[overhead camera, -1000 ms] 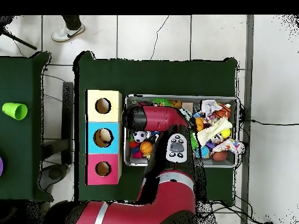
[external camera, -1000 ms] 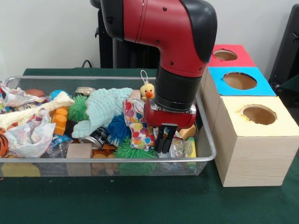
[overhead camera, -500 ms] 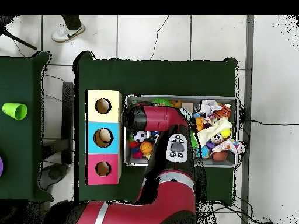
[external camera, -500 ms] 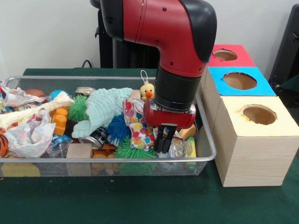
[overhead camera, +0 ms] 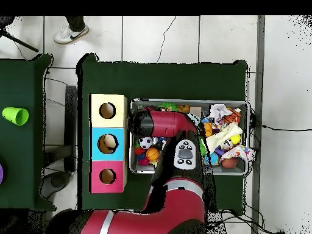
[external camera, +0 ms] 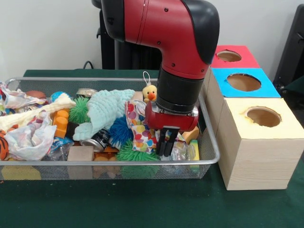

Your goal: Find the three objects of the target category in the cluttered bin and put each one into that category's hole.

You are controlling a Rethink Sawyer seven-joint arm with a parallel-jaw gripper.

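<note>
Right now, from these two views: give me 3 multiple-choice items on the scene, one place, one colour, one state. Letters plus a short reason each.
1. Where is the hand?
A. Over the yellow box
B. Down in the bin's end nearest the boxes
C. Outside the bin, on the green cloth

2. What colour is the top of the box nearest the front camera?
A. Pale yellow
B. Blue
C. Red

3. Where are the printed bags?
A. In the holes
B. In the hand
C. In the bin

Answers:
1. B: the front view shows the hand low among the clutter at the bin's end by the boxes, beside the polka-dot cloth.
2. A: in the front view the pale yellow top is closest, then blue, then red.
3. C: crinkly printed film lies at the bin's end far from the boxes, away from the hand.
</note>
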